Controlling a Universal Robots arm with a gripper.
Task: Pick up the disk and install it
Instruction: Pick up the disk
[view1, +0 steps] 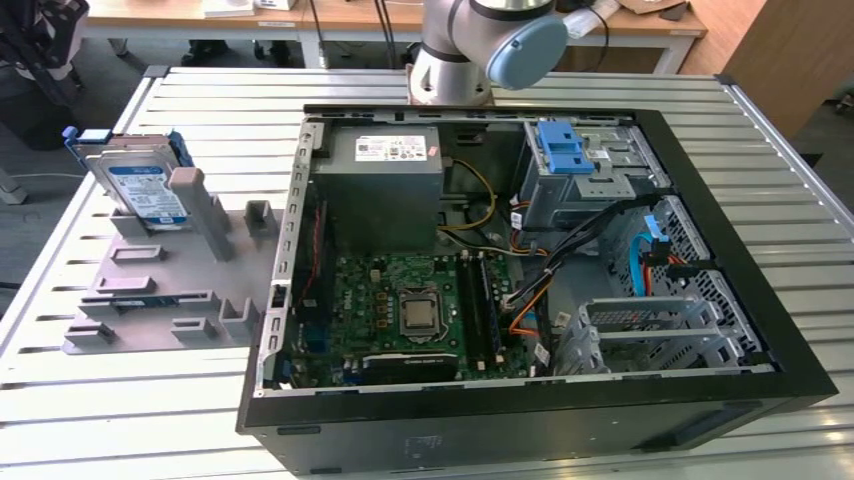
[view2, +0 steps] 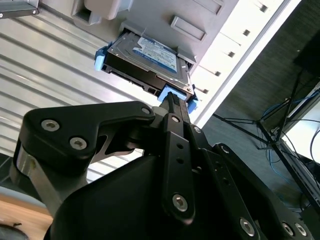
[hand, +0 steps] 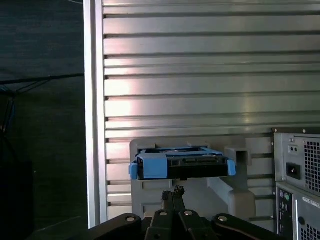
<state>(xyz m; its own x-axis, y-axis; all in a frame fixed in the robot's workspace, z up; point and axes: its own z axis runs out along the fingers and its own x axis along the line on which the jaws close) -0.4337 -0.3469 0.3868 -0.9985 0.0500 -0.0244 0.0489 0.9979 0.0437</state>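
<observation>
Gripper (hand: 172, 193) closed, facing silver, blue-framed disk (hand: 182, 163).

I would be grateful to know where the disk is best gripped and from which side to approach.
Grip the disk at its free upper end, jaws closing across its thickness, one on the labelled face, one on the back. It stands leaning in the grey holder, which covers its lower end, so come down from above, along the lean.

I worked over a ribbed silver metal table (view1: 200, 420). Directly on it lay a black computer case (view1: 534, 425), on its side with the panel off. Just beside it, toward the exterior view's left, sat a flat grey holder plate (view1: 147, 290) with upright posts.
</observation>
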